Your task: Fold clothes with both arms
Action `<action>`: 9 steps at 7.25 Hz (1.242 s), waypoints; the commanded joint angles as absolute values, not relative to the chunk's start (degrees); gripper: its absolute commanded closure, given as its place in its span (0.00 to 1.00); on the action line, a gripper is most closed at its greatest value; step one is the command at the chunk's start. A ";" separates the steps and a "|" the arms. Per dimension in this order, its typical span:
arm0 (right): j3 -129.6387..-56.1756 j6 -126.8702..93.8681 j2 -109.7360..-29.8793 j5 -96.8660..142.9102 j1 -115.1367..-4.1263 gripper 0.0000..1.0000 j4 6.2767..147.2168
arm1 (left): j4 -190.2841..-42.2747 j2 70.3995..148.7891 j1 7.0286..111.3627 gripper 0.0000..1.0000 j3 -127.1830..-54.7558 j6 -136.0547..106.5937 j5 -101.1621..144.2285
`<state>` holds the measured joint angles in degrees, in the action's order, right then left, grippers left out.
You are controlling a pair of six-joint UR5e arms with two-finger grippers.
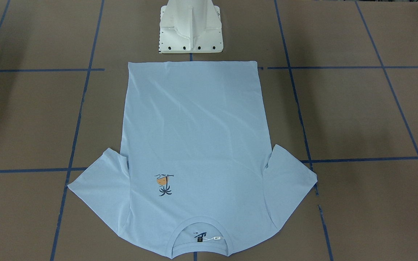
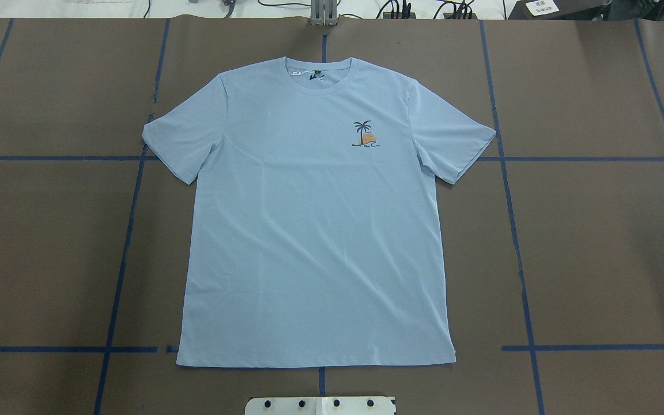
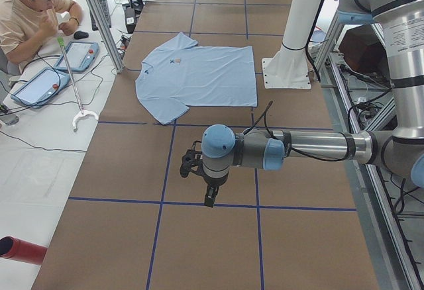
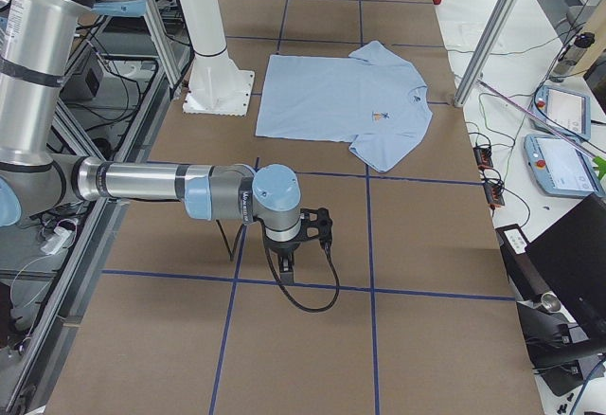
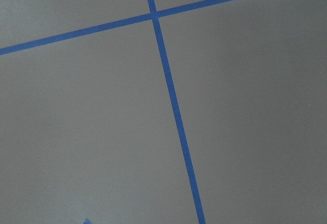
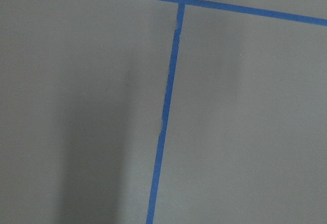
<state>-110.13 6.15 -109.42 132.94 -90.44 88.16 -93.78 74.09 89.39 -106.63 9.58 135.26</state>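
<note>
The clothes are one light blue T-shirt [image 2: 314, 230] spread flat and face up in the middle of the table, collar [image 2: 319, 75] away from the robot, hem toward the base. Both sleeves lie out to the sides. A small palm print [image 2: 363, 135] marks the chest. The shirt also shows in the front view [image 1: 194, 137] and both side views [image 3: 199, 75] [image 4: 336, 98]. My left gripper [image 3: 211, 197] hangs over bare table far to the shirt's left; my right gripper [image 4: 287, 265] hangs over bare table far to its right. I cannot tell whether either is open or shut. Both wrist views show only table and tape.
The brown table [image 2: 597, 242] carries a grid of blue tape lines [image 2: 513, 230]. The white pedestal base [image 1: 191, 32] stands just behind the shirt's hem. A person [image 3: 30, 12] sits at a side desk with tablets [image 3: 40, 85]. A metal post [image 4: 492, 31] stands by the far edge.
</note>
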 commanded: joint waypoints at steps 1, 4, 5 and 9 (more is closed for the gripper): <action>-110.21 6.15 -109.34 132.98 -90.44 0.00 87.63 | -93.95 74.18 89.38 0.00 -106.87 9.67 135.18; -110.83 6.15 -107.15 133.50 -90.35 0.00 87.54 | -94.04 74.35 89.30 0.00 -109.50 9.93 134.48; -110.92 5.98 -104.70 136.03 -90.35 0.00 86.32 | -95.61 74.70 89.30 0.00 -111.25 9.58 132.82; -105.22 0.55 -97.66 137.45 -90.35 0.00 74.62 | -112.10 82.70 89.47 0.00 -110.14 9.49 130.52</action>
